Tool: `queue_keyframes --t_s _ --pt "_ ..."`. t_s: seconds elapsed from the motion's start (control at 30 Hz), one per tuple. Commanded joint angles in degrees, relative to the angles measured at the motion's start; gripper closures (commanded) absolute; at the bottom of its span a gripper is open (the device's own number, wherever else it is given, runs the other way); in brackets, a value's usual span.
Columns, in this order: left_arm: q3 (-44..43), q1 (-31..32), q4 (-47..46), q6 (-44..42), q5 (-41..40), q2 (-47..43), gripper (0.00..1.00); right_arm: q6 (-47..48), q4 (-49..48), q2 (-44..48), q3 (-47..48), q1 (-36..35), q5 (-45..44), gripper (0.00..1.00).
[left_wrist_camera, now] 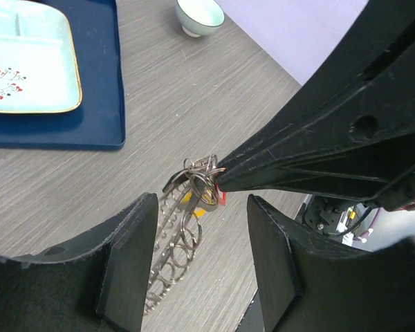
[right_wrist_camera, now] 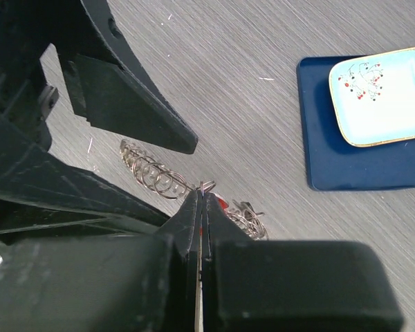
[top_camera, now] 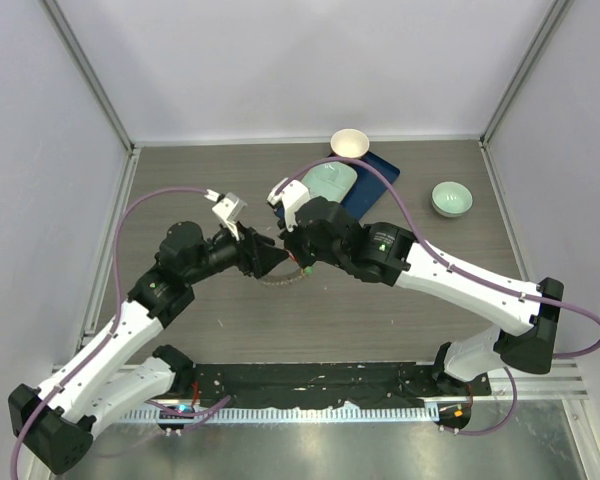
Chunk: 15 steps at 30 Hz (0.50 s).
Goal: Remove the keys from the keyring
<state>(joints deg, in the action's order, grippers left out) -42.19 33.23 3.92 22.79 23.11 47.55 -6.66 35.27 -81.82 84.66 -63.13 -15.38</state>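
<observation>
Mid-table from above, both arms meet over the keyring (top_camera: 285,278). At the back, near the middle, a plate (top_camera: 330,182) sits on a blue tray (top_camera: 382,176); the cream bowl (top_camera: 350,142) and green bowl (top_camera: 451,198) show nothing inside.

From the left wrist, the left gripper (left_wrist_camera: 200,259) stands wide, the keyring running lengthwise between its jaws — a red key (left_wrist_camera: 223,198) just ahead.

From the right wrist, the right gripper (right_wrist_camera: 203,200) is pinched tight on one keyring loop.

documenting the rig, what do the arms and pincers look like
The left arm and right arm have white links, black joints and a looping purple cable each. The left pincer and right pincer are matte black with tapered wedge fingers.
</observation>
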Motion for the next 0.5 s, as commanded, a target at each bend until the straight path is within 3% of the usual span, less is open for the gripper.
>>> queue_keyframes --t_s 0.0,0.13,0.27,0.47 --pt "-0.1 -0.2 -3.5 -1.2 0.0 0.3 0.44 -1.7 -3.7 0.4 2.8 0.2 0.2 0.99" --pt "0.2 -0.1 -3.5 -1.4 -1.5 -0.1 0.48 -2.2 -4.2 0.6 2.8 0.2 0.5 0.99" --pt "-0.2 -0.1 -3.7 -1.6 -1.8 0.9 0.61 -2.8 -4.9 1.0 2.2 0.2 1.4 0.99" --pt "-1.6 -0.1 -3.2 -1.5 0.7 3.2 0.9 -3.3 -5.6 2.0 1.6 0.2 1.3 0.99"
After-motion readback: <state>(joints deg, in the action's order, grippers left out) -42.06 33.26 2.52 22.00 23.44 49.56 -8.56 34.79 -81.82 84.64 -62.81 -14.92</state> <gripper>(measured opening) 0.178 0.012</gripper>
